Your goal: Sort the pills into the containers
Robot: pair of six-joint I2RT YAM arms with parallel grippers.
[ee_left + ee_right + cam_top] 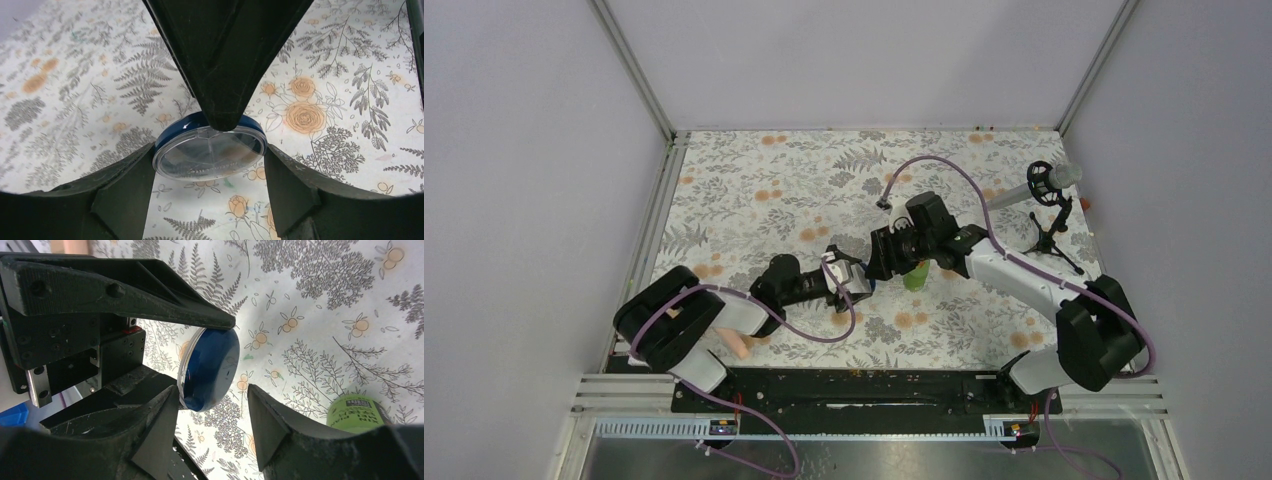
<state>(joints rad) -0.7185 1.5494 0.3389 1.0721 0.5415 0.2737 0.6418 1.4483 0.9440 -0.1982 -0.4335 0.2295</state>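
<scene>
**Item 1, dark-blue jar** (212, 365): shallow and round, with a clear lid. It is turned on its edge, the lid facing the left arm and the blue base facing the right edge of the worktop. It is near the middle of the worktop, somewhat toward the near edge. It is held clear of the floral cloth (754, 190).

**Item 2, green bottle** (915, 275): upright on the cloth, just to the right of the jar and apart from it. No finger touches it.

**Item 3, left gripper** (209, 150): reaches in from the near-left corner. The jaws are clenched across the jar's rim, one finger on each side.

**Item 4, right gripper** (211, 389): reaches in from the near-right corner. The jaws are spread and straddle the jar. One fingertip (222, 117) lies against the lid's edge, and the other stands off the base.

**Item 5, microphone on a small tripod** (1049, 190): stands near the right edge, toward the far corner, well apart from the jar.

**Item 6, peach-pink piece** (739, 346): lies on the cloth by the near edge, beside the left arm's base.
</scene>
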